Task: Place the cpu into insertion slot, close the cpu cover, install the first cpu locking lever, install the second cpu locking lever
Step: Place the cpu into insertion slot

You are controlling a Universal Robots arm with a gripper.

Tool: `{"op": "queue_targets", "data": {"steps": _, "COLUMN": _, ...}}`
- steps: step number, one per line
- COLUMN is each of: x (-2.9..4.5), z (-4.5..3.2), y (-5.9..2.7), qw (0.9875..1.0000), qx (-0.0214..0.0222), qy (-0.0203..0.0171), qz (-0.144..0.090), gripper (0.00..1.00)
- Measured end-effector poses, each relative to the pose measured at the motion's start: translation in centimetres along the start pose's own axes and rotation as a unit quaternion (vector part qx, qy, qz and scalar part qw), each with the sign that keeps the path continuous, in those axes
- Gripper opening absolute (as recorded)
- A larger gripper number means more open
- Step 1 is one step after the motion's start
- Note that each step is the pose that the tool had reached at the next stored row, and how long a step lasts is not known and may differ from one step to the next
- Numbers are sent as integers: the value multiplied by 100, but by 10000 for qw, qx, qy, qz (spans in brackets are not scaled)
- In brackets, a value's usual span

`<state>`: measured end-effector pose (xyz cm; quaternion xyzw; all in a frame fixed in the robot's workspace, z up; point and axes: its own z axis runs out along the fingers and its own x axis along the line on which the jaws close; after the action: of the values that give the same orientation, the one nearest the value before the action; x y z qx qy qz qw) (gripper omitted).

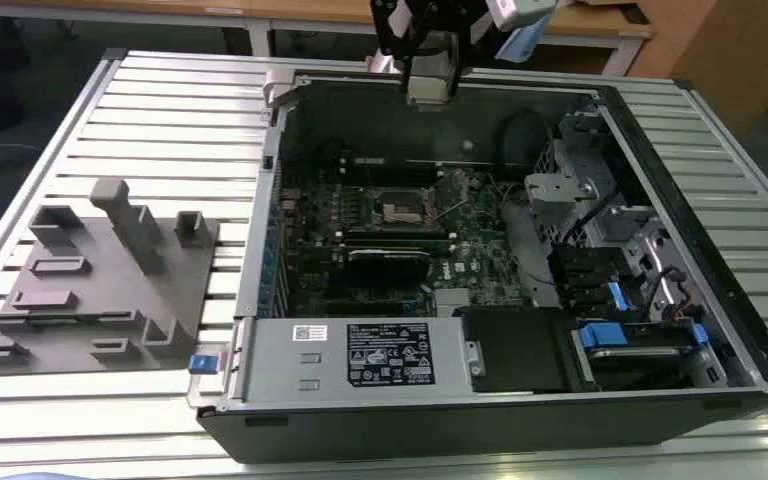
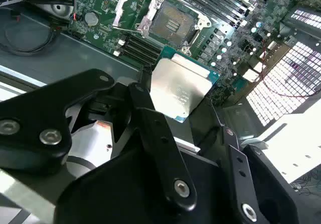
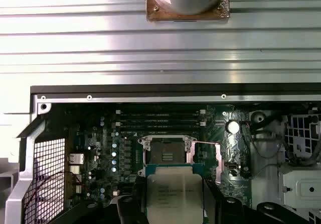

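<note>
Gripper [image 2: 176, 106] is clamped on the cpu's [image 2: 180, 83] edges, metal top toward the wrist, so the underside can meet the board [image 1: 480, 232]. It hangs over the case's [image 1: 491, 430] far side, above the uncovered slot [image 2: 173, 25] and well apart from it.

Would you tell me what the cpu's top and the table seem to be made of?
The top of the cpu looks like dull silver-grey metal, matt rather than polished: a soft sheen, framed by a green board edge. The table looks like bare ribbed aluminium, pale with bright streaks along its grooves; another light metal is possible.
</note>
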<state>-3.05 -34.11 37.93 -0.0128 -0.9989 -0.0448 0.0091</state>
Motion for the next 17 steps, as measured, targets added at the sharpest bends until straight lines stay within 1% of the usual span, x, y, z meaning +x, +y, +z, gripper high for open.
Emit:
{"op": "queue_targets", "data": {"steps": 6, "x": 0, "z": 1, "y": 0, "qw": 10000, "qx": 0, "qy": 0, "qz": 0, "gripper": 54}}
{"op": "queue_targets", "data": {"steps": 12, "x": -1, "z": 36, "y": -3, "qw": 10000, "qx": 1, "qy": 0, "qz": 0, "gripper": 54}}
{"op": "queue_targets", "data": {"steps": 17, "x": -1, "z": 39, "y": -3, "qw": 10000, "qx": 0, "qy": 0, "qz": 0, "gripper": 54}}
